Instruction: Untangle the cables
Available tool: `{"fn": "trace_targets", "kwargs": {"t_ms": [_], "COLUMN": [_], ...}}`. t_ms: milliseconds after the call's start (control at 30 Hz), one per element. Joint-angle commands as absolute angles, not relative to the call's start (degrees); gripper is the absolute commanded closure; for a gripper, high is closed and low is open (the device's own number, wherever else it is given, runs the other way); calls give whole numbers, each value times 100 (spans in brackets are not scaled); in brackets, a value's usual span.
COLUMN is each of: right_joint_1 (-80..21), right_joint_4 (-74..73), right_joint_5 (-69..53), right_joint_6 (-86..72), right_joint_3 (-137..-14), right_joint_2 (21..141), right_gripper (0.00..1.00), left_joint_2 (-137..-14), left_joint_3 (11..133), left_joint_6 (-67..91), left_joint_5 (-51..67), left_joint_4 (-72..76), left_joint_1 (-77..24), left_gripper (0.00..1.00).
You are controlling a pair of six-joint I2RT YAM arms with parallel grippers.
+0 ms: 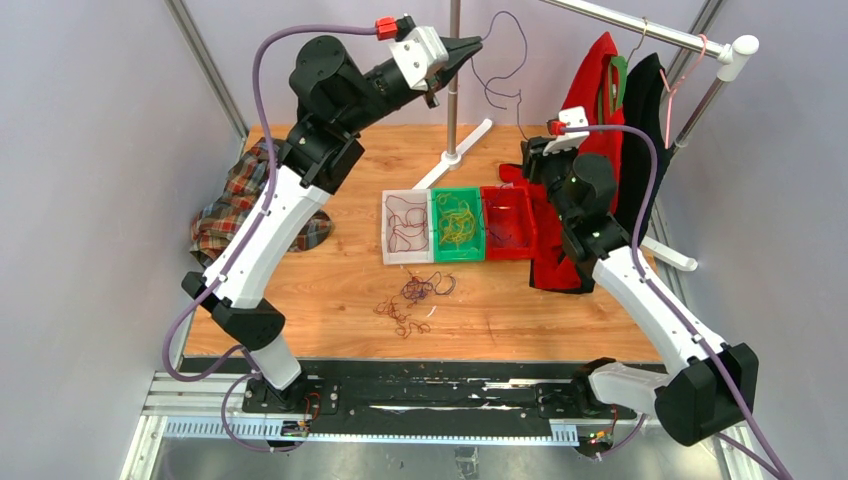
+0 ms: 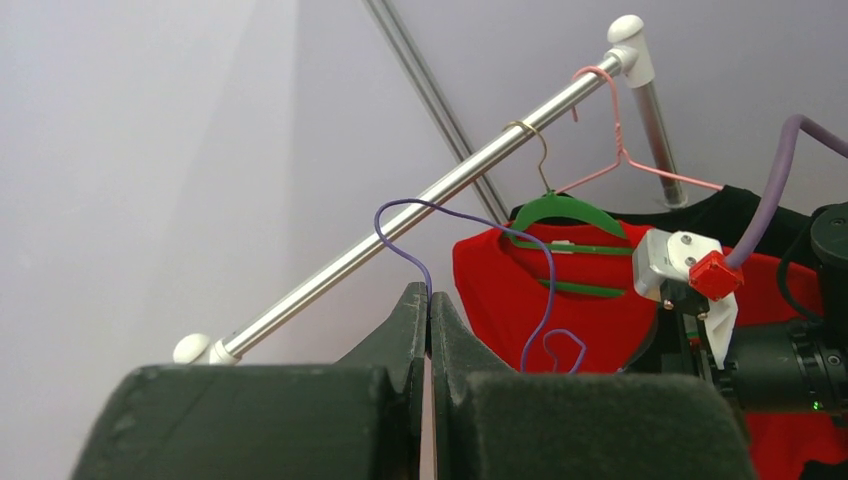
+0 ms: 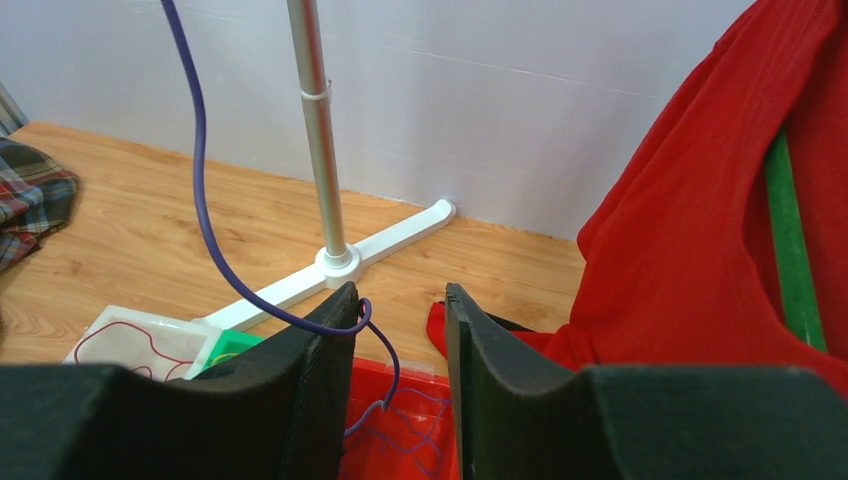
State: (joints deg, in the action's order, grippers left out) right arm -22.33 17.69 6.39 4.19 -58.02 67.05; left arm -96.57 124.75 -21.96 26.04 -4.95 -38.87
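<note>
One knot of cables (image 1: pixel 415 300) lay nearest us on the table (image 1: pixel 560 310), at 6 o'clock from the row of trays, dark red and purple strands mixed together.

Beyond it we saw the white tray (image 1: pixel 408 193) holding dark red wire, the green tray (image 1: pixel 457 257) holding yellow, and the red tray (image 1: pixel 505 215) at the 3 o'clock end with purple squiggles in it.

Over that red tray hung the right gripper (image 3: pixel 402 300), its jaws standing partly apart and clamping nothing. A purple strand (image 3: pixel 195 170) curled round the tip of its left finger (image 3: pixel 335 320) and dropped toward the tray.

Farther off, at 12 o'clock and high, the left gripper (image 2: pixel 429 305) was pinched tight on the upper part of that strand, which arched out of the jaws and hung down.

Farthest stood the stand pole (image 3: pixel 318 130), the rail (image 2: pixel 420 200) and the red shirt (image 2: pixel 500 290).

We judged three risks:
- The strand lay at the fingertip, not deep in the gap, so closing jaws could miss it or flick it off.
- Slack swinging at 12 o'clock could hook the pole.
- A hard upward pull could drag sorted purple wire out of the red tray.
</note>
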Motion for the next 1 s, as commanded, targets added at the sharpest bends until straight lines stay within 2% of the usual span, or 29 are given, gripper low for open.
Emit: {"fn": "trace_targets", "kwargs": {"t_ms": [0,200,367,967], "right_joint_1": [-2130,-2055,-1755,-1646], "right_joint_4": [1926,1995,1965,1937], "right_joint_5": [578,1197,1232,324], "right_joint_6": [293,601,727,-141], "right_joint_3": [-5794,-5696,-5953,-5338], "right_joint_2": [6751,6802,6565,6830], "right_gripper": [63,65,67,76], "left_joint_2": [-9537,-9696,-9866,-9552], "left_joint_3": [12203,11965,12048,10888], "left_joint_6": [-2157,-1976,-1917,-2291], "left_joint_5": [2578,2570,2559,2539], "left_joint_4": [-328,-188,-99,-287], "left_joint_1": [-3937,-3937,-3937,-3933], "left_gripper": [100,100,100,100]}}
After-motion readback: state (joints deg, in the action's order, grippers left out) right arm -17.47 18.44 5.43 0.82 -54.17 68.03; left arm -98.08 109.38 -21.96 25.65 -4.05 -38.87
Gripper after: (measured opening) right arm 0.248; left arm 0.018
